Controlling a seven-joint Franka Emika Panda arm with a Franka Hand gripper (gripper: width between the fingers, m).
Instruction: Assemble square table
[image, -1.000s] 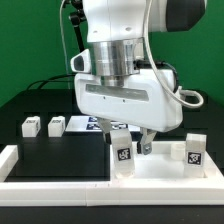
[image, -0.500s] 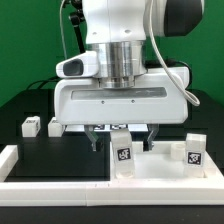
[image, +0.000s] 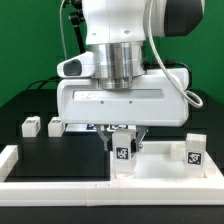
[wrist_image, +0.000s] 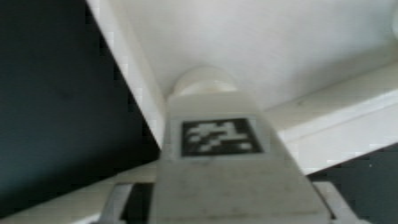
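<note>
The white square tabletop (image: 160, 166) lies flat at the exterior view's right. One white tagged leg (image: 122, 154) stands upright near its left edge, and another leg (image: 193, 150) stands at its right. My gripper (image: 123, 141) straddles the first leg from above, one finger on each side, against its faces. In the wrist view the leg (wrist_image: 222, 110) fills the space between the fingers (wrist_image: 128, 203). A thin dark gap shows on one side, but the jaws are clamped. The tabletop (wrist_image: 329, 60) lies behind it.
Two more small tagged legs (image: 30, 126) (image: 55, 125) lie on the black mat at the exterior view's left. The marker board (image: 84, 124) lies behind, partly hidden by the hand. A long white border rail (image: 50, 186) runs along the front and left.
The hand turned square to the leg. The fingers have narrowed from wide open to clamped on the leg. The leg has straightened from a tilt to upright.
</note>
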